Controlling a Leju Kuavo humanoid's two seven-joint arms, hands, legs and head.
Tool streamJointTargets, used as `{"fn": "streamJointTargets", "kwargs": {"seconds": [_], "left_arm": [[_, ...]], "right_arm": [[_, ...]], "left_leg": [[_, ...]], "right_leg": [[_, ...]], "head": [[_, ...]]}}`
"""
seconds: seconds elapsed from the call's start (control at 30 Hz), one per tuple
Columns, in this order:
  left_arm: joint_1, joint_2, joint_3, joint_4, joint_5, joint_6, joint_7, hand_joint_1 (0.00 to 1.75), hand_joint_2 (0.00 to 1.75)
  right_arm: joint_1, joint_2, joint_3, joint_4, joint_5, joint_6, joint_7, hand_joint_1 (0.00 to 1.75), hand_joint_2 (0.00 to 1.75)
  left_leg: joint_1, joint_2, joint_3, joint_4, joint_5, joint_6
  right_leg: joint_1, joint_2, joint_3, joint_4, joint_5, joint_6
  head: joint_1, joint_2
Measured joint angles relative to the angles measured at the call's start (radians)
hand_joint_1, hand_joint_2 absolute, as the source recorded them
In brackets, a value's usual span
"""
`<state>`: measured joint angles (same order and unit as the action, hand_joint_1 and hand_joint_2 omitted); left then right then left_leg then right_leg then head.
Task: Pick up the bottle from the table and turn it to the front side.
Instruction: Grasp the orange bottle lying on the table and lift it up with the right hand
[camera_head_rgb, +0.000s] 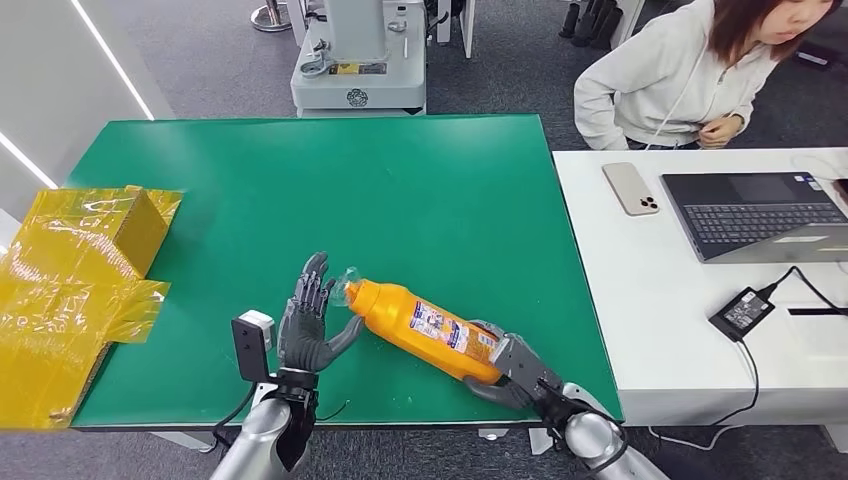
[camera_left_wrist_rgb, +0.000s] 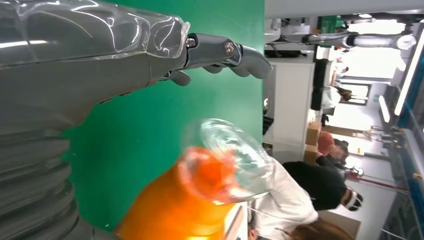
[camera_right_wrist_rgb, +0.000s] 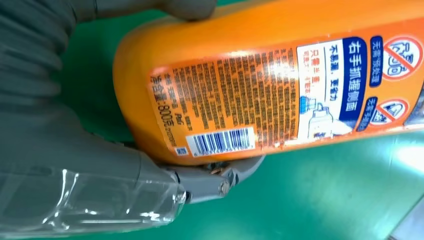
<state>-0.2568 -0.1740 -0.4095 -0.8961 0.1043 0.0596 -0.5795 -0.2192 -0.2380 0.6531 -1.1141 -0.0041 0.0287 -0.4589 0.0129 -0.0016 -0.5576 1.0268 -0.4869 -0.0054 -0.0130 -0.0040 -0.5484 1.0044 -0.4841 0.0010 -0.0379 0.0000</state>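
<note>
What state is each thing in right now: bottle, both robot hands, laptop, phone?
Bottle: on its side, back label with barcode showing, clear cap on.
Right robot hand: gripping the bottle's base.
Left robot hand: open, by the cap.
Laptop: open.
Phone: face down.

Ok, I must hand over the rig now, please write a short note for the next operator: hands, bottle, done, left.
Right hand: grips the base end of the orange plastic bottle, barcode label facing its wrist camera.
Left hand: open, fingers spread beside the clear cap, holding nothing.
Bottle: tilted over the green table, cap toward the left hand.
Done: bottle grasped.
Left: turn it to the front side.
</note>
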Motion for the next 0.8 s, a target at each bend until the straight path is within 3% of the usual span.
{"fn": "streamJointTargets", "kwargs": {"seconds": [0.37, 0.8], "left_arm": [[0.001, 0.000, -0.004, 0.000, 0.003, -0.011, 0.016, 0.00, 1.75], [-0.072, -0.003, -0.004, 0.000, 0.083, -0.221, 0.093, 0.00, 1.75]], "right_arm": [[0.126, 0.104, -0.132, -0.091, 0.045, -0.045, 0.007, 1.75, 1.75], [0.147, 0.151, -0.227, -0.168, 0.088, -0.138, -0.053, 1.75, 1.75]], "left_leg": [[-0.002, 0.000, -0.003, 0.001, 0.000, 0.000], [-0.002, 0.000, -0.004, 0.001, 0.001, 0.001]], "right_leg": [[-0.002, 0.000, -0.003, 0.000, 0.000, 0.000], [-0.002, 0.000, -0.004, 0.000, 0.001, 0.000]], "head": [[0.000, 0.000], [0.000, 0.000]]}}
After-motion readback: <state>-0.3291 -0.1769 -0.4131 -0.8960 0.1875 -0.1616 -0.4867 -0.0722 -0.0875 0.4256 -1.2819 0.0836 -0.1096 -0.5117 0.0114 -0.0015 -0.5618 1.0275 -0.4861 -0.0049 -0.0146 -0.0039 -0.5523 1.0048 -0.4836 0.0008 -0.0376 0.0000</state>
